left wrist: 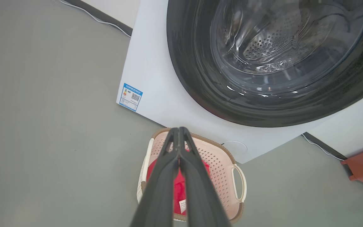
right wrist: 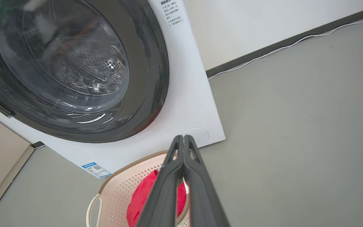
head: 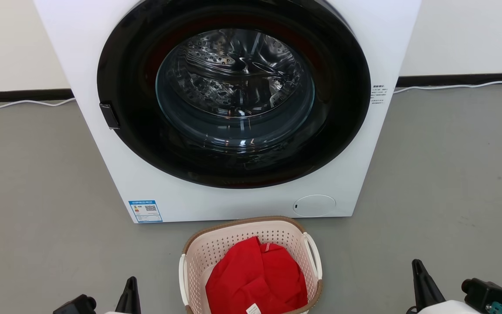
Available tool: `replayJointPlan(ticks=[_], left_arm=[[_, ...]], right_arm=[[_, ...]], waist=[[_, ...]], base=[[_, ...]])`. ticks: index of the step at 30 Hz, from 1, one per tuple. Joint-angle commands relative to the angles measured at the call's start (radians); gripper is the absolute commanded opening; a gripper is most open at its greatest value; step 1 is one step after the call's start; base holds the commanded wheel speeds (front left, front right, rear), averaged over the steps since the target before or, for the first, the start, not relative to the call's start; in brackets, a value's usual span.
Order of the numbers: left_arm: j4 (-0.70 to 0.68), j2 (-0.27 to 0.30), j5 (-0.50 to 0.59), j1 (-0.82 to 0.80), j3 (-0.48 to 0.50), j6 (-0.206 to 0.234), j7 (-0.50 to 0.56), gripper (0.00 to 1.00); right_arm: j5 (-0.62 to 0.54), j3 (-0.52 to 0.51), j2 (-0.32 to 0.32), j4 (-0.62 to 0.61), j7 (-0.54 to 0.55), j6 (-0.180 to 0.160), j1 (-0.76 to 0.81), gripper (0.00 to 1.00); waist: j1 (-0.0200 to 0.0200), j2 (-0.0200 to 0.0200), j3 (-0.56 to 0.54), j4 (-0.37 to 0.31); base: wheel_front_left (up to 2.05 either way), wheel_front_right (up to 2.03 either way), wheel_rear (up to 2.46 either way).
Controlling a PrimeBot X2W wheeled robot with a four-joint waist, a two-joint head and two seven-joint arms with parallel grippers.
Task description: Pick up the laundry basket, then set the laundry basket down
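Here, the white washing machine (head: 216, 200) is standing straight ahead of both sets of jaws, with its top running off the head view's upper edge. Reflections are blurring the shiny drum behind its dark round door (head: 233, 170). The grey floor (head: 37, 196) is spreading out to either side of the jaws.

The laundry basket (head: 216, 248) is resting on that floor between the left jaws and the right jaws, a little ahead of their tips and just in front of the washer's foot. Its near end is being cut off by the head view's bottom edge. A red cloth (head: 255, 279) is lying crumpled inside it.

The left jaws are pressing together, holding nothing, and their fingers (left wrist: 159, 189) are covering the basket's middle in the left wrist view. The right jaws are likewise closing on nothing, and their fingers (right wrist: 165, 189) are hiding part of the basket in the right wrist view.

The blue label (head: 145, 211) beyond the left jaws and the cloth's white tag (head: 253, 308) are showing print too small to read.
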Motion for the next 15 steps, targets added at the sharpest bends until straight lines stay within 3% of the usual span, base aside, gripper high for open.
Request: replayJointPlan(ticks=[1,15], left_arm=[[-0.031,0.007,-0.03,-0.044,0.014,-0.01,0.008,0.0],[-0.05,0.009,-0.173,-0.058,0.032,-0.032,0.049,0.0]], right_arm=[[0.037,0.001,-0.008,-0.035,0.011,0.0,-0.037,0.0],[0.211,-0.001,-0.008,-0.065,0.052,0.0,-0.046,0.0]], waist=[[-0.0002,-0.0001,0.0,0.0],[-0.0002,-0.0001,0.005,0.004]], base=[[0.0,0.0,0.0],[0.0,0.0,0.0]])
